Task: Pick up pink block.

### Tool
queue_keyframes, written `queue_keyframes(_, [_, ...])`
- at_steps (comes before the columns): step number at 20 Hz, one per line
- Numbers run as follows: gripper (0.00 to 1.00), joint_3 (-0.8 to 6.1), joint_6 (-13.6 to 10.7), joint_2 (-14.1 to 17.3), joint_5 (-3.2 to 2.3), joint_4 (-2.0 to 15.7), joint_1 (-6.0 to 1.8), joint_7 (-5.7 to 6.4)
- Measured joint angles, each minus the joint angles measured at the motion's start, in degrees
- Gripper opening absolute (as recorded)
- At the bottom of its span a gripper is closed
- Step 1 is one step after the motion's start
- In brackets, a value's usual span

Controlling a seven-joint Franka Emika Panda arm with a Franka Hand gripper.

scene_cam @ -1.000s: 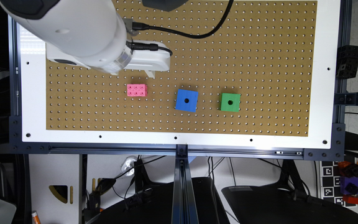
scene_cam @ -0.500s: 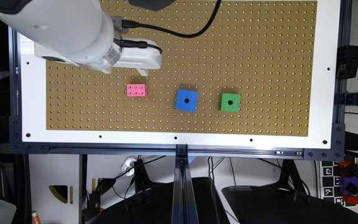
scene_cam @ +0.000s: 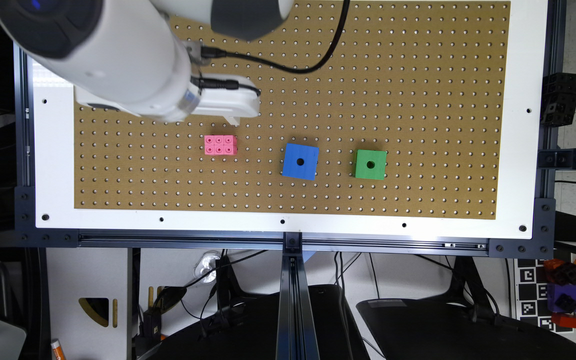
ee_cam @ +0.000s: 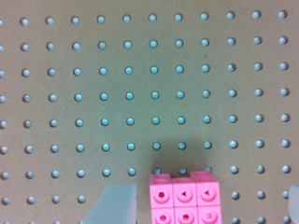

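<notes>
tool (scene_cam: 232,120) fingers apart above the desk (scene_cam: 418,100), pink block (ee_cam: 185,199) lying between them but off-centre; i'd centre it over the block first, then lower straight and close gently.

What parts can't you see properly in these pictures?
- Small pink rectangular plastic block, wrist view: its near part is cut off by the picture's edge.
- Claw, wrist view: just two pale fingertips at the edge, rest cut off.
- Brown pegboard, exterior view: the big white arm hides a corner.
- Colourful blocks on the exterior view's right: too small to tell.
</notes>
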Motion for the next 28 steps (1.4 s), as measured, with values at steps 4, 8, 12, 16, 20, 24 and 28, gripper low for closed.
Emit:
queue_keyframes(4, [1.0,0.0,0.4,0.8,0.0,0.03,0.0,-0.02])
queue_keyframes(8, [1.0,0.0,4.1,4.9,0.0,0.05,-0.01,-0.02])
queue_keyframes(12, [1.0,0.27,5.2,6.0,0.0,0.98,0.0,-0.02])
queue_keyframes(16, [1.0,0.63,5.1,7.0,0.0,3.24,0.02,-0.02])
queue_keyframes(20, [1.0,0.87,5.1,9.4,0.0,5.79,0.01,-0.02])
queue_keyframes(24, [1.0,0.9,6.0,13.3,0.0,7.82,0.01,-0.02])
queue_keyframes(28, [1.0,0.91,6.0,14.4,0.0,8.79,0.0,-0.02])
